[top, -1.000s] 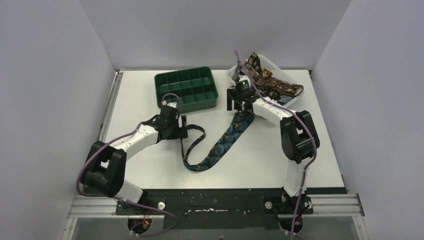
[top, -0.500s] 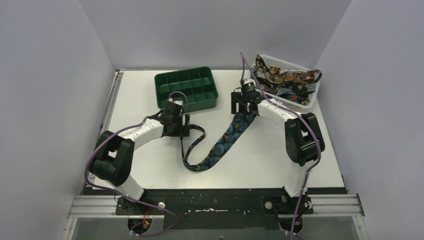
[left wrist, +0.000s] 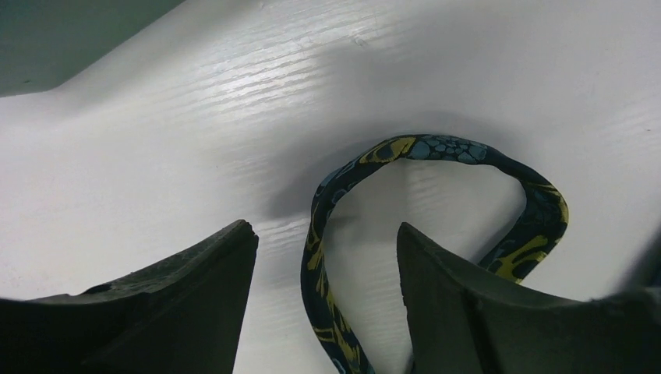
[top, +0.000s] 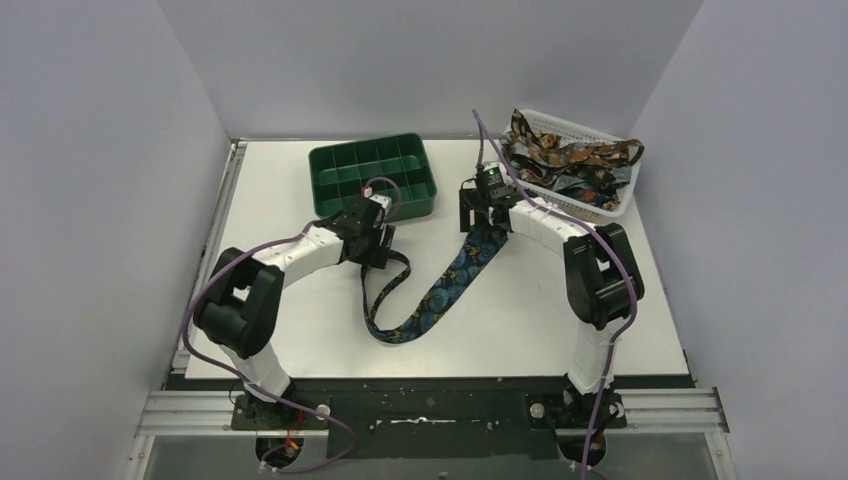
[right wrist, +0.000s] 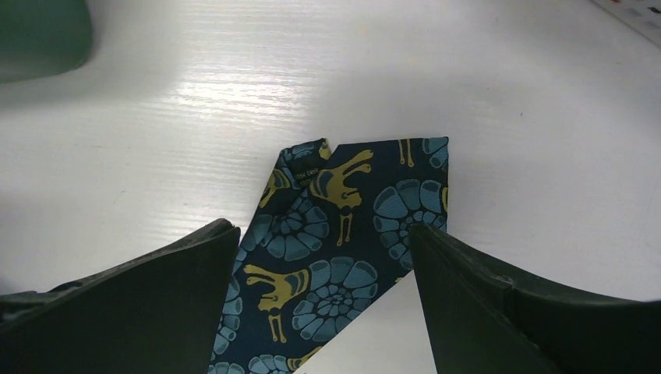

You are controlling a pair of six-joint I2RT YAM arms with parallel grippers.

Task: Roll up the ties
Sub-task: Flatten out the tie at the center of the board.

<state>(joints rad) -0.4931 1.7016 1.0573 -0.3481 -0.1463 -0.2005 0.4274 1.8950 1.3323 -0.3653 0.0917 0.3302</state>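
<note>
Left fingers (left wrist: 179, 304), spread wide and empty, straddle the curled narrow end of a long navy, blue-and-yellow patterned fabric tie (top: 445, 285) on the white table (top: 520, 320); right fingers (right wrist: 140, 304), also open, hover over its wide tip. A shallow pinch may slip, skewing the roll.

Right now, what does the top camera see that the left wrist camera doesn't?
Only the top camera shows the whole green tray, the white basket of ties and the right pincer. Only the left wrist camera shows, up close, the left pincer open around the curled thin end of the patterned tie. Both show that tie on the white table.
</note>
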